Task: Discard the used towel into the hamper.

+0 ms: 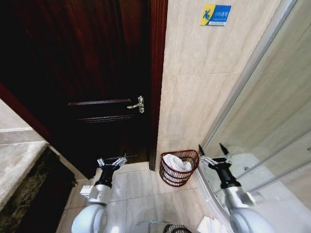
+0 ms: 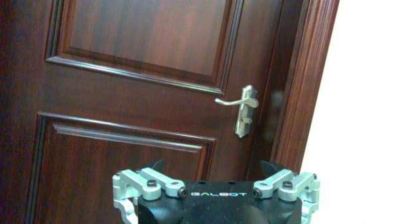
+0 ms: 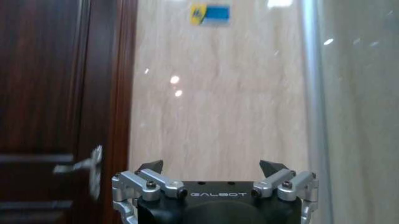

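Meanwhile, a white towel (image 1: 177, 163) is seen lying inside the wicker hamper (image 1: 179, 168), which is set on the tiled floor (image 1: 138, 187) against the wall (image 1: 194, 87), beside the dark wooden door (image 1: 97, 73). The left gripper (image 1: 112, 161) and the right gripper (image 1: 214, 151) are held on either side of the hamper, fingers spread apart and empty.
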`<state>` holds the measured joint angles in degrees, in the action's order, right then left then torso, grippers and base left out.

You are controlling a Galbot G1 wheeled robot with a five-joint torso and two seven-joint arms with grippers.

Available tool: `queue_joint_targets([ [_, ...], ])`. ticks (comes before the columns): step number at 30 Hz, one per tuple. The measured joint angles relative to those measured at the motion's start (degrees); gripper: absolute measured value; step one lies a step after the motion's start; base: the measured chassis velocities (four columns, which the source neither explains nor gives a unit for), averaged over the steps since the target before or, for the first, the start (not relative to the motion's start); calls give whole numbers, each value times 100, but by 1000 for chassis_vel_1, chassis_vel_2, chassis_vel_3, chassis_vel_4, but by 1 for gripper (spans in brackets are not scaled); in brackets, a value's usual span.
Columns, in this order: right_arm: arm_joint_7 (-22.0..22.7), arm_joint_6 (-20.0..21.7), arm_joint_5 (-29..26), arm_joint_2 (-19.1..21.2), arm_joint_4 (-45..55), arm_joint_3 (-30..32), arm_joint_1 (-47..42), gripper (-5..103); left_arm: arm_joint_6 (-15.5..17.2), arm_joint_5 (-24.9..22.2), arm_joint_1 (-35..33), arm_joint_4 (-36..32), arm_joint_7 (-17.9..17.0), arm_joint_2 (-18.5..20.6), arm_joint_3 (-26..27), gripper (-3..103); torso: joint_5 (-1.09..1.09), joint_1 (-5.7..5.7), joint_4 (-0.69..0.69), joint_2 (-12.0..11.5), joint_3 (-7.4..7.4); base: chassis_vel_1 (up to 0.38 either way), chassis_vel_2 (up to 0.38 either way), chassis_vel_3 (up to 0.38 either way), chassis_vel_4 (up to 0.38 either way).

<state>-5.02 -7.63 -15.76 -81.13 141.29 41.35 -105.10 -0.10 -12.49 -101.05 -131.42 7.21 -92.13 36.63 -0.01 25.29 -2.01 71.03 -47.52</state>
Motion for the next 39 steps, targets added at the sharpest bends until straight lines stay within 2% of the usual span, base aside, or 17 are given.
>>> queue_joint_targets([
  [1, 0, 0, 0, 0, 0, 0, 0, 100, 0, 0, 0, 0, 0, 0, 0, 100, 0, 0, 0, 0, 0, 0, 0, 0, 0],
  [5, 406, -418, 317, -328, 306, -142, -211, 100, 0, 0, 0, 0, 0, -1, 0, 100, 1, 0, -1, 0, 0, 0, 0, 0, 0],
  [11, 533, -633, 469, -509, 296, -198, -311, 100, 0, 0, 0, 0, 0, 0, 0, 100, 1, 0, 0, 0, 0, 0, 0, 0, 0],
  [17, 613, -815, 350, -552, 252, -30, -232, 100, 0, 0, 0, 0, 0, 0, 0, 100, 1, 0, 0, 0, 0, 0, 0, 0, 0],
  [32, 596, -910, 250, -447, 211, -169, 96, 100, 0, 0, 0, 0, 0, 0, 0, 100, 1, 1, 0, 0, -1, 0, 0, 0, 0],
  [39, 600, -804, 253, -313, 205, -313, 275, 100, 0, 0, 0, 0, 0, 0, 0, 100, 1, 1, 0, -1, -1, -58, -61, -47, -46],
])
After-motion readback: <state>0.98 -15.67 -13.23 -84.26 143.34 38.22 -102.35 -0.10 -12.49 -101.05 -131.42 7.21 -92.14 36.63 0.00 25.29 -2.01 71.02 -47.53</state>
